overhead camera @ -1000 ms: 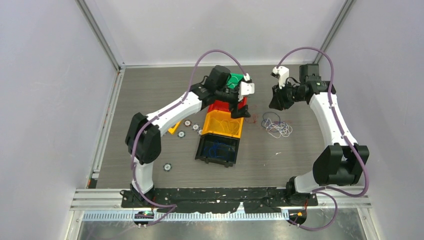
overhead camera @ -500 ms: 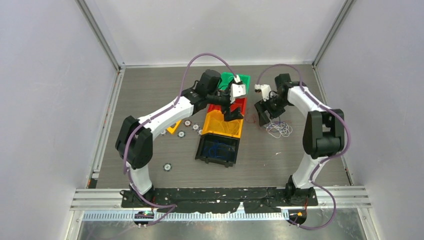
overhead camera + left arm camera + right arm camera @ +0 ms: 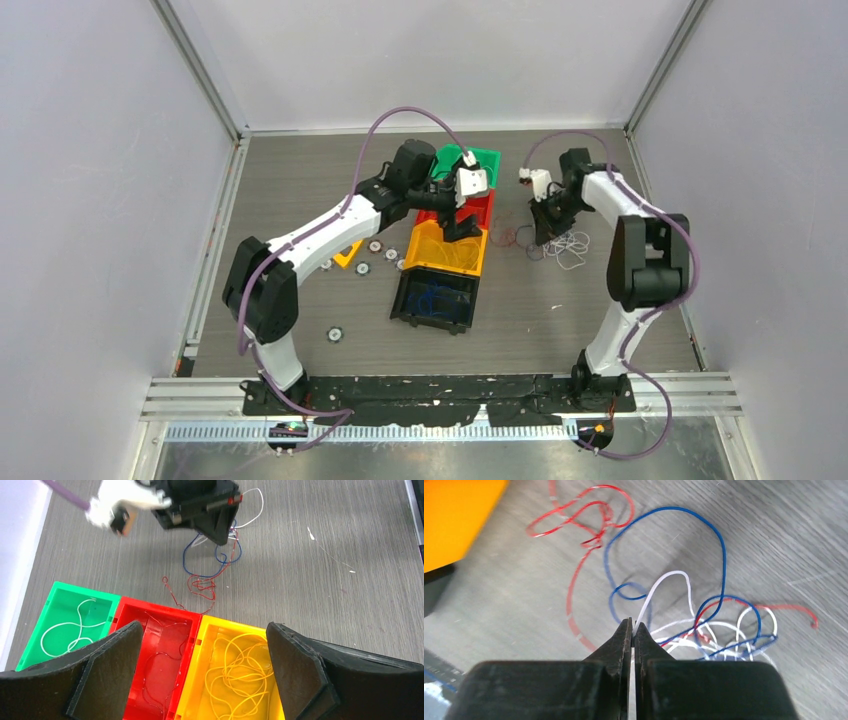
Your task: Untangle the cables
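A loose tangle of white, blue and red cables (image 3: 560, 245) lies on the table right of the bins; it also shows in the left wrist view (image 3: 215, 567). My right gripper (image 3: 633, 626) is down at the tangle (image 3: 714, 630) and shut on a white cable (image 3: 674, 576); in the top view it (image 3: 545, 228) sits at the tangle's left edge. A red cable (image 3: 574, 605) and a blue cable (image 3: 719, 545) spread beyond it. My left gripper (image 3: 202, 632) is open and empty above the red and yellow bins (image 3: 462, 225).
A row of bins stands mid-table: green (image 3: 85, 591) holding a white cable, red (image 3: 155, 605) with red cables, yellow (image 3: 235, 623) with yellow cables, then black (image 3: 432, 312) with blue ones. Small round parts (image 3: 362, 268) and a yellow piece (image 3: 347, 258) lie left of the bins.
My right gripper came down from above the table to the tangle and closed on a white strand. My left gripper drew back a little over the bins.
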Tool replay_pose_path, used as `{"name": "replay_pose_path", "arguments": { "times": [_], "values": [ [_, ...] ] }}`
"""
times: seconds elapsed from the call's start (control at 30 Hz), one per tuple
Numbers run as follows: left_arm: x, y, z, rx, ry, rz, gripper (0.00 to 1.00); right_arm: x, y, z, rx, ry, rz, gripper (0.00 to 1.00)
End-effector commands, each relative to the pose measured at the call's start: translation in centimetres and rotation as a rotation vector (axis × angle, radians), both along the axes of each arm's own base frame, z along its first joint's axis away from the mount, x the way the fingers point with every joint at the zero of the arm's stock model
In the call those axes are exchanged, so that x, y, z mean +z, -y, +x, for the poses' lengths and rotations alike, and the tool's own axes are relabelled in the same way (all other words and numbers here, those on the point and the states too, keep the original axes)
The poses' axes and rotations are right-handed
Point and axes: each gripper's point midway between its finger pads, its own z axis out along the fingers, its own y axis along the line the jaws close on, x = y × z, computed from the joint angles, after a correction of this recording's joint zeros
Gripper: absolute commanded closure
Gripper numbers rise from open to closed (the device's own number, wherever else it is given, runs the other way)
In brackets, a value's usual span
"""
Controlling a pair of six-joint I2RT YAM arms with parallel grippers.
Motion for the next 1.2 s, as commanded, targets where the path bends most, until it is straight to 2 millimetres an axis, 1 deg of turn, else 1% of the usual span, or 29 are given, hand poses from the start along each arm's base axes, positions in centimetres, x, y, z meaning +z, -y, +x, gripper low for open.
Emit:
{"name": "replay_pose_path", "arguments": {
  "times": [0.0, 0.1, 0.13, 0.17, 0.2, 0.23, 0.27, 0.3, 0.33, 0.4, 0.5, 0.57, 0.63, 0.77, 0.83, 0.93, 0.97, 1.0, 1.07, 1.13, 1.17],
  "values": [
    [2.9, -0.1, -0.3, -0.025, 0.062, -0.054, 0.05, 8.3, -2.2, -0.9, 0.033, 0.147, 0.208, 0.94],
    [3.3, 0.2, -0.3, -0.035, 0.069, -0.068, 0.05, 11.3, -2.9, -1.5, 0.025, 0.188, 0.318, 0.95],
    [3.6, 0.4, -0.3, -0.042, 0.073, -0.076, 0.05, 12.7, -3.4, -1.8, 0.029, 0.216, 0.355, 0.95],
    [3.9, 0.7, -0.2, -0.049, 0.075, -0.085, 0.05, 13.4, -3.5, -1.8, 0.027, 0.232, 0.372, 0.95],
    [4.2, 0.9, -0.1, -0.05, 0.073, -0.094, 0.05, 14.7, -3.9, -2.1, 0.033, 0.258, 0.404, 0.95],
    [4.6, 1.2, 0.0, -0.053, 0.071, -0.104, 0.06, 15.5, -4.0, -2.1, 0.034, 0.275, 0.417, 0.95],
    [5.1, 1.6, 0.1, -0.059, 0.072, -0.121, 0.07, 16.6, -4.3, -2.3, 0.04, 0.298, 0.441, 0.95],
    [5.6, 1.9, 0.2, -0.062, 0.069, -0.136, 0.08, 17.1, -4.4, -2.4, 0.04, 0.309, 0.449, 0.95],
    [5.9, 2.4, 0.2, -0.07, 0.068, -0.148, 0.09, 18.0, -4.6, -2.7, 0.041, 0.329, 0.464, 0.95],
    [6.6, 3.5, 0.0, -0.097, 0.065, -0.167, 0.14, 18.9, -4.7, -2.9, 0.037, 0.348, 0.474, 0.95],
    [6.8, 5.4, -0.4, -0.128, 0.058, -0.181, 0.21, 20.3, -4.8, -3.2, 0.027, 0.376, 0.494, 0.95],
    [6.8, 6.6, -0.6, -0.142, 0.05, -0.193, 0.23, 21.6, -4.9, -3.1, 0.008, 0.409, 0.513, 0.95],
    [6.5, 7.7, -0.8, -0.154, 0.03, -0.203, 0.23, 23.3, -5.0, -3.2, -0.004, 0.454, 0.533, 0.95],
    [5.4, 9.3, -1.3, -0.153, -0.037, -0.219, 0.26, 25.6, -5.3, -3.1, -0.04, 0.503, 0.573, 0.95],
    [4.4, 9.9, -1.5, -0.142, -0.074, -0.211, 0.29, 26.5, -5.5, -3.2, -0.053, 0.521, 0.589, 0.95],
    [2.1, 10.2, -1.7, -0.117, -0.124, -0.185, 0.26, 27.3, -5.6, -3.3, -0.062, 0.534, 0.604, 0.95],
    [1.4, 10.3, -1.7, -0.11, -0.132, -0.182, 0.27, 27.7, -5.6, -3.4, -0.06, 0.546, 0.605, 0.95],
    [0.7, 10.2, -1.7, -0.099, -0.146, -0.172, 0.29, 28.1, -5.6, -3.5, -0.063, 0.55, 0.61, 0.95],
    [-0.4, 10.1, -1.7, -0.084, -0.175, -0.155, 0.45, 29.2, -5.7, -3.7, -0.062, 0.569, 0.625, 0.95],
    [-1.0, 10.0, -1.8, -0.077, -0.196, -0.148, 0.61, 30.7, -5.9, -3.9, -0.066, 0.591, 0.651, 0.95],
    [-1.3, 10.1, -1.8, -0.073, -0.204, -0.146, 0.68, 31.9, -5.8, -3.7, -0.063, 0.622, 0.66, 0.95]
  ]
}}
